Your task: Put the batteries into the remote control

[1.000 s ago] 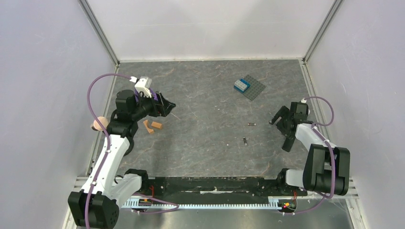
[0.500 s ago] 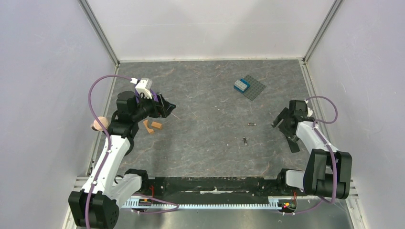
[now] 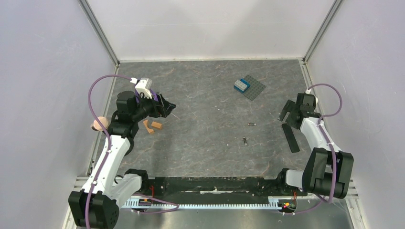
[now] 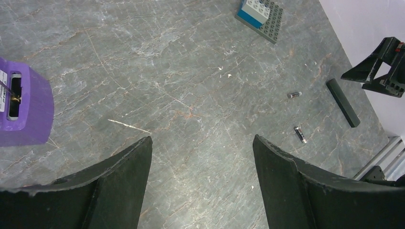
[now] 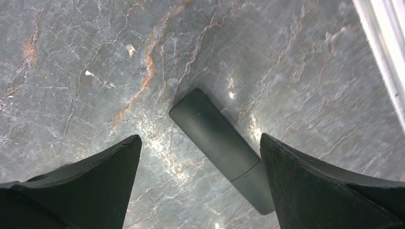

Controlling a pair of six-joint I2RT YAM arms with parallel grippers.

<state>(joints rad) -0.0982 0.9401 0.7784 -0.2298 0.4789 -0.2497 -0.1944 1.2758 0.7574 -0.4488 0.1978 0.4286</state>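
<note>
- near battery (image 3: pixel 245 141): loose, centre-right; may roll if nudged.
- remote control (image 3: pixel 290 138): flat at right, unheld; could skid under a pinch.
- far battery (image 3: pixel 251 124): tiny; easily fumbled.
- right gripper (image 3: pixel 288 112): wide, empty, over remote's far end.
- left gripper (image 3: pixel 168 106): wide, empty, left; well apart from both batteries.

Black remote control (image 3: pixel 291 138), grey veined table (image 3: pixel 205 95)
</note>
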